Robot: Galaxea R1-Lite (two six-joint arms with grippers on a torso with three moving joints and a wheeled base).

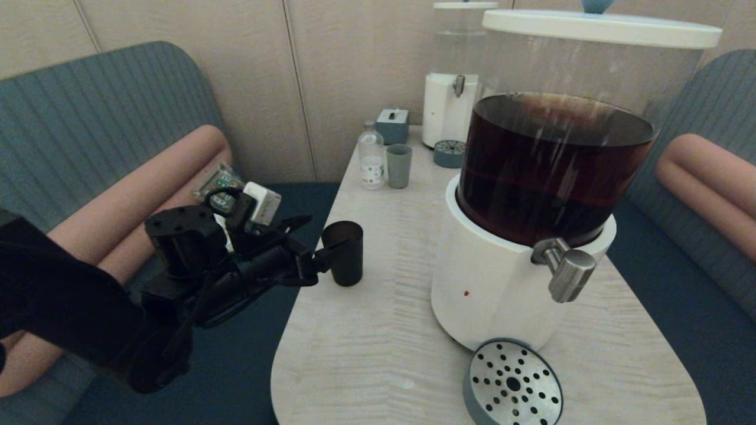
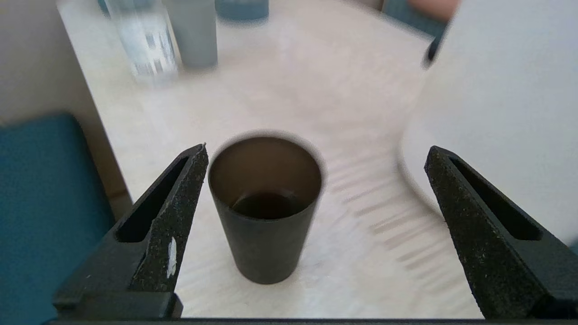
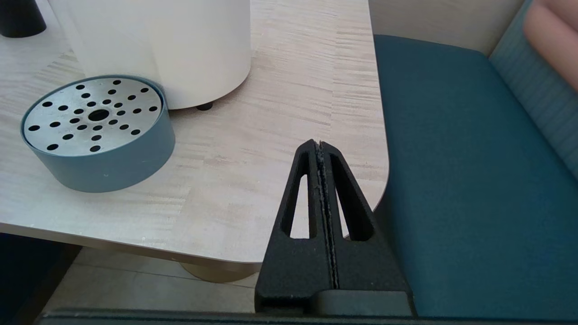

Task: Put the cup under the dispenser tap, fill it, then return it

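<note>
Left tool (image 1: 316,260) is sitting at centre-left of the head frame, spread wide, holding nothing; in the left wrist view its fingers (image 2: 180,198) are standing well apart with the cup (image 2: 265,205) between them, one finger just beside the cup wall, the other far off it. The cup (image 1: 342,252) is standing upright on the desk (image 1: 378,330) near its left edge, centre-left of the head frame, with a little dark liquid showing at its bottom in the left wrist view.

Upper centre: a clear bottle (image 1: 371,156) and a grey-green cup (image 1: 398,166) are standing side by side, with a smaller clear-liquid dispenser (image 1: 452,100) behind them.

Centre-right: the big dispenser (image 1: 549,177) with dark brown liquid is taking up most of the frame; the dispenser tap (image 1: 566,268) is sticking out from its white base, well apart from the black cup. Below it, lower centre-right, a perforated drip tray (image 1: 512,383) is sitting empty on the desk.

Right tool (image 3: 321,149) is showing only in the right wrist view, fingers pressed together on nothing, hanging off the desk corner, above the blue seat (image 3: 474,180).
</note>
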